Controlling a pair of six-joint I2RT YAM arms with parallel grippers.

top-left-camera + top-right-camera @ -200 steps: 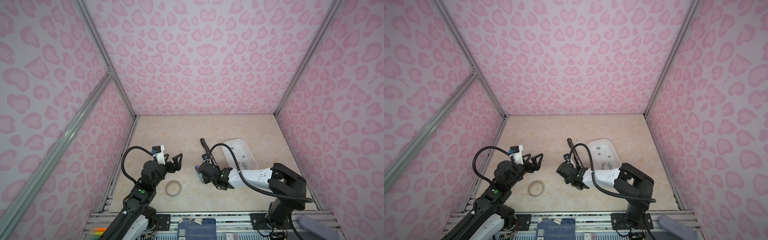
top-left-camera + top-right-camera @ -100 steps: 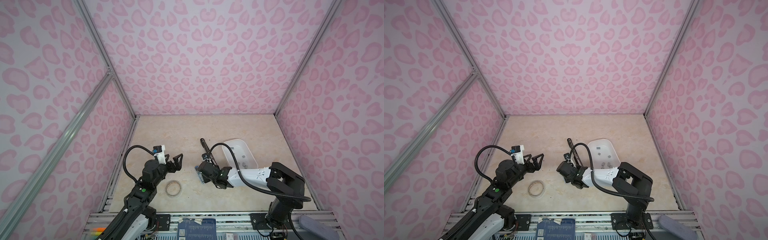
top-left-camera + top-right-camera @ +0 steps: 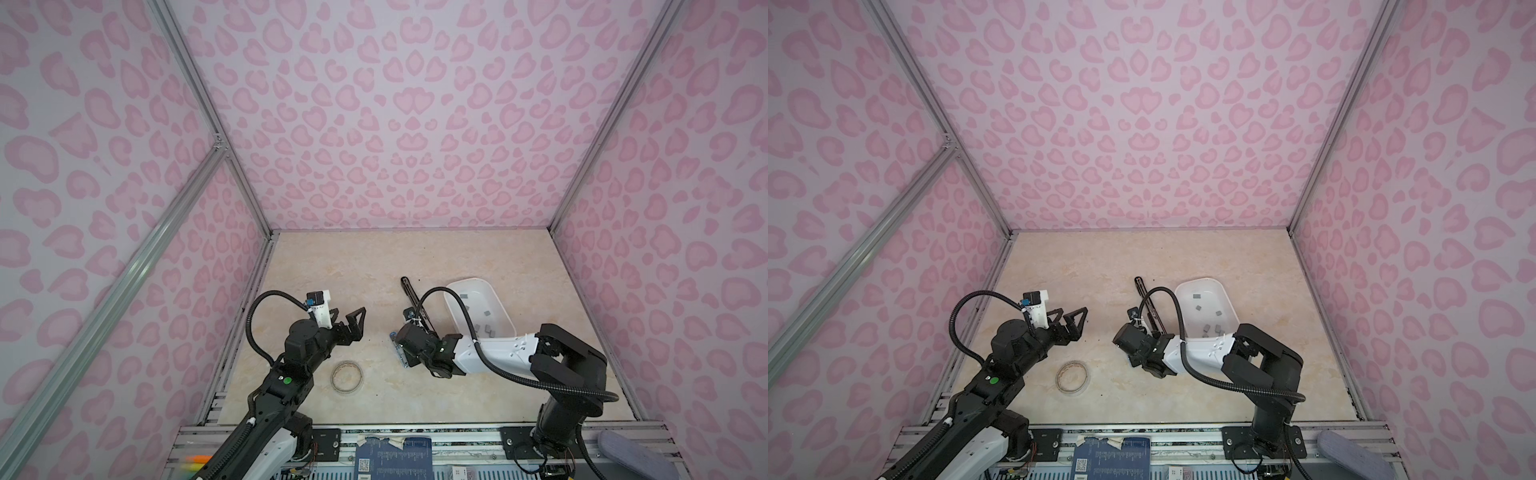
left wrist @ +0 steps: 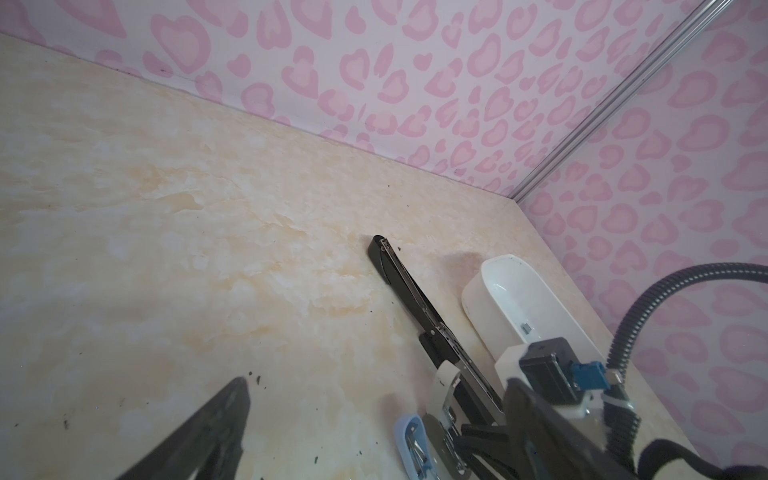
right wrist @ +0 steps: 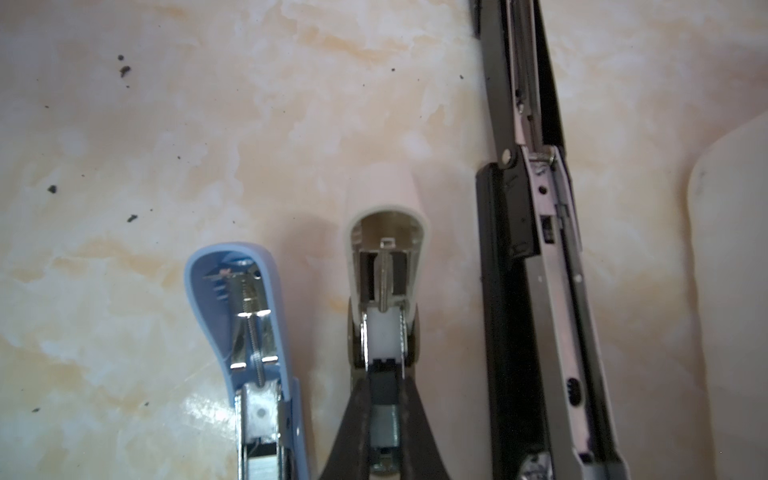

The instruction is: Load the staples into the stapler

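Left jaws: spread wide, well apart from the staplers.
Right jaws: closed on a grey staple strip, over the cream stapler's magazine.
Blue stapler: just beside the right jaws.
Loose staples: in the white tray, beyond the right jaws.

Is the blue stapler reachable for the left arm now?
Probably yes: bare table separates the open left gripper from the blue stapler, though the right gripper, pinching a staple strip over the neighbouring white stapler, crowds it.
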